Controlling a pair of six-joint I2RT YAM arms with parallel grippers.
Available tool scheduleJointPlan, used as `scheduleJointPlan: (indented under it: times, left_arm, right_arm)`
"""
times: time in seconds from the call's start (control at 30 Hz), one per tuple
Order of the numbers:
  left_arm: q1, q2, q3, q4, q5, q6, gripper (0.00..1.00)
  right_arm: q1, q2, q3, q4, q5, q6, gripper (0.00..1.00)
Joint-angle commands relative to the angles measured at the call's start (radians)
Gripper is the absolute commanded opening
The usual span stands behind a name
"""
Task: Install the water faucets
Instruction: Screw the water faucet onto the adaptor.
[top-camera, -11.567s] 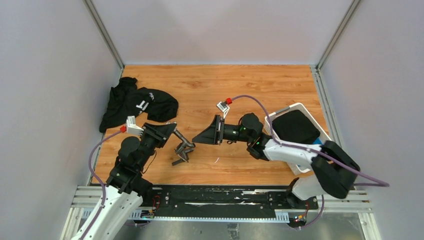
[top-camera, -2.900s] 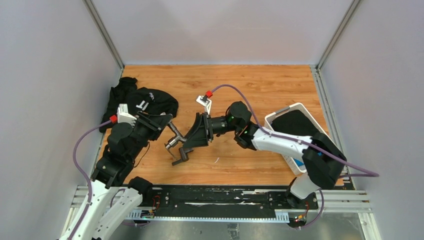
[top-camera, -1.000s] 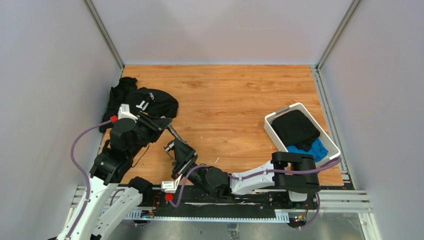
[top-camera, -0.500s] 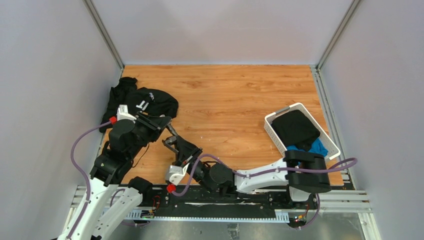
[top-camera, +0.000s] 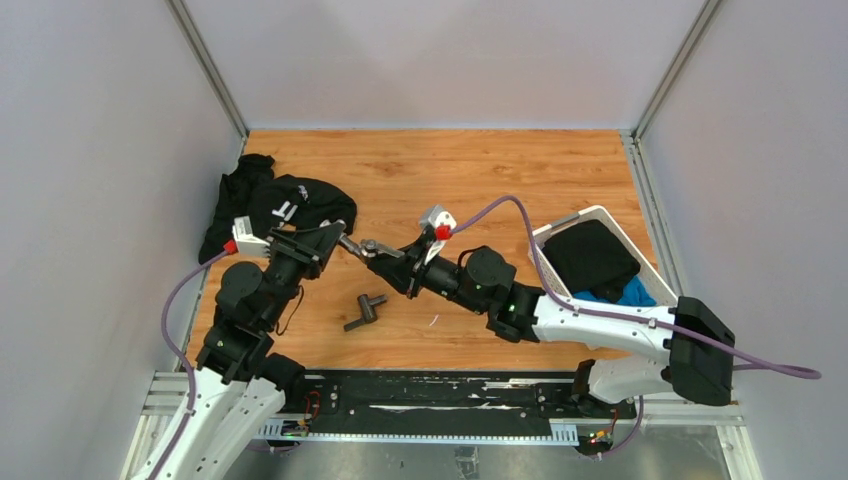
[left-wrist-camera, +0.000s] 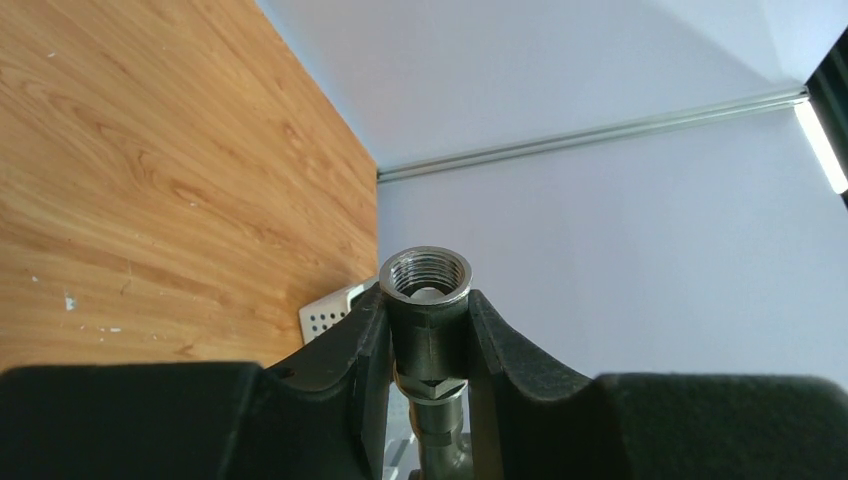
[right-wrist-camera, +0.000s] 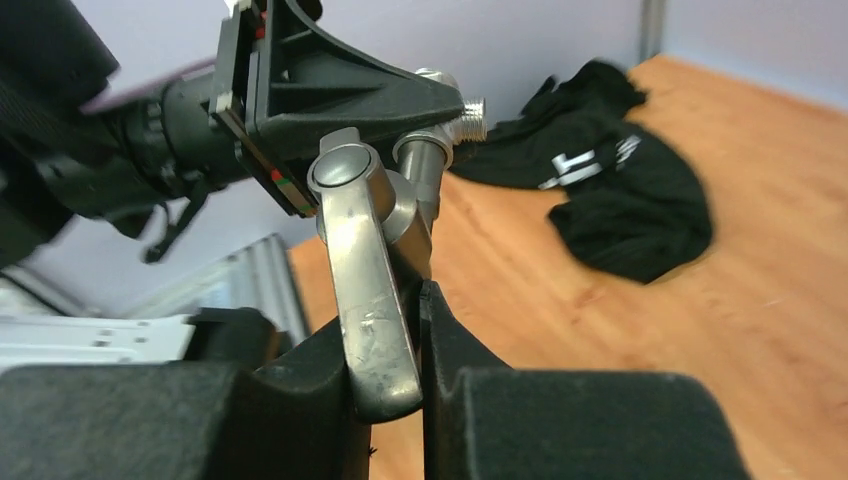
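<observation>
**Both grippers clamped on one faucet, off the table**

Left gripper (left-wrist-camera: 428, 312) nearly closed, pinching the threaded stub of the faucet body (left-wrist-camera: 428, 275). Right gripper (right-wrist-camera: 388, 335) nearly closed on the same faucet's lever handle (right-wrist-camera: 365, 270). Faucet is above the table (top-camera: 480, 180), left of centre. Second faucet piece (top-camera: 365, 311) lies loose nearer the near edge. Black garment (top-camera: 275, 205) at left edge.

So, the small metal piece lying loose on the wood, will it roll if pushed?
The loose piece has a side stub that should stop rolling. It looks like solid metal, so likely stiff and heavy for its size. On the smooth table it may slide.
</observation>
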Motion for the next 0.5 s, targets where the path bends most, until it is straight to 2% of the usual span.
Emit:
scheduleJointPlan:
  times: [0.0,0.13,0.2,0.3,0.37,0.4,0.47]
  left_arm:
    - [-0.004,-0.064,-0.069,0.112,0.011,0.036,0.00]
    - [-0.004,-0.085,-0.077,0.134,0.000,0.037,0.00]
    - [-0.004,-0.087,-0.072,0.140,0.003,0.047,0.00]
    - [-0.004,-0.103,-0.084,0.187,-0.011,0.080,0.00]
    - [-0.004,-0.127,-0.115,0.238,-0.033,0.090,0.00]
    - [-0.004,-0.139,-0.127,0.247,-0.048,0.088,0.00]
    - [-0.004,-0.155,-0.137,0.227,-0.081,0.077,0.00]
  right_arm:
    - [-0.115,-0.042,0.020,-0.019,-0.111,0.457,0.00]
    - [-0.134,-0.034,0.027,-0.051,-0.134,0.464,0.00]
    - [-0.159,-0.025,0.027,-0.064,-0.166,0.518,0.00]
    - [-0.221,0.008,0.036,-0.083,-0.293,0.670,0.00]
    - [-0.268,0.039,0.016,-0.060,-0.388,0.832,0.00]
    - [-0.280,0.056,-0.009,0.015,-0.433,0.924,0.03]
    - [-0.289,0.084,-0.057,0.167,-0.492,0.992,0.23]
